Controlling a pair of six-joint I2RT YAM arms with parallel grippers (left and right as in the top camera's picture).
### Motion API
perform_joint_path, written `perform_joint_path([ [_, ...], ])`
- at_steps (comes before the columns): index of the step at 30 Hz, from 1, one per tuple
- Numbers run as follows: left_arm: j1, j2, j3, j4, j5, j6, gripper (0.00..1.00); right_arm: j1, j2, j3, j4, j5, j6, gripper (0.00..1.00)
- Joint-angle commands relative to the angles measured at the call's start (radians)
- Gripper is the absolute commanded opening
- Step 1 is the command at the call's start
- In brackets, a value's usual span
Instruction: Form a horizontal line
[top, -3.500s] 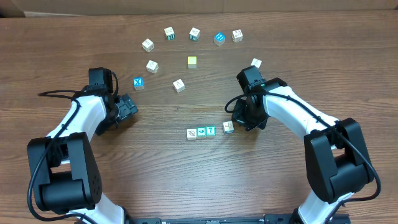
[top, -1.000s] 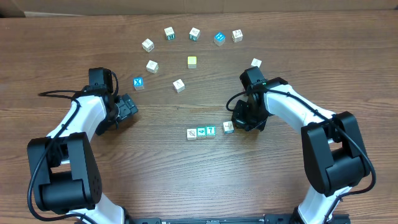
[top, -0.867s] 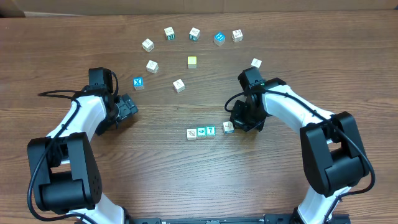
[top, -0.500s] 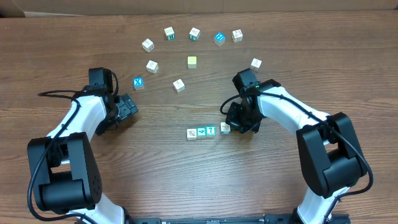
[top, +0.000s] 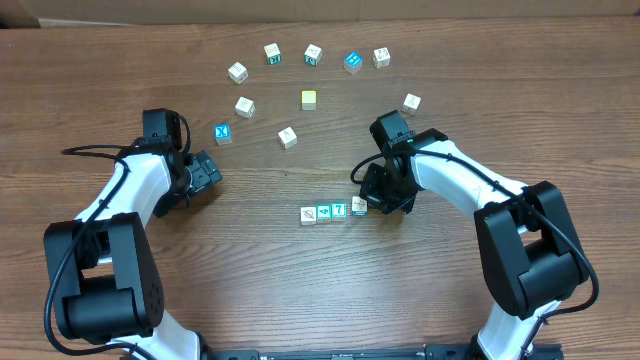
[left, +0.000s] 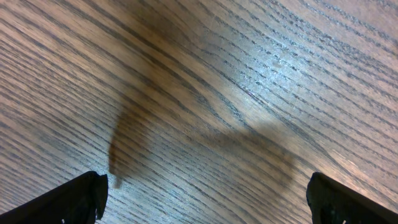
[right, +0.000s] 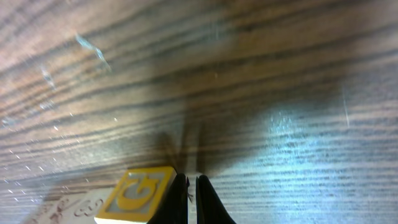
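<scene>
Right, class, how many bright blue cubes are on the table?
2. One blue cube sits in the far arc; the X cube lies left of centre. Others may be hidden.

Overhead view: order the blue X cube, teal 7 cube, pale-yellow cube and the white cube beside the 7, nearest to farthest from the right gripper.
From the right gripper:
1. white cube, at its fingertips.
2. teal 7 cube, next along the row.
3. pale-yellow cube, upper centre.
4. blue X cube, far left.

Blue X cube (top: 222, 132) lies left of yellow cube (top: 309, 99)
</scene>
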Motion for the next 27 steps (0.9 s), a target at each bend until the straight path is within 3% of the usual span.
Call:
perform_joint_path([
  [1,0.002,0.011,-0.004,0.000,-0.006,0.003,0.99,-0.020,0.004,-0.006,0.016,0.016,0.016,0.04],
  [27,0.002,0.011,-0.004,0.000,-0.006,0.003,1.00,0.029,0.004,-0.006,0.056,-0.010,-0.017,0.04],
])
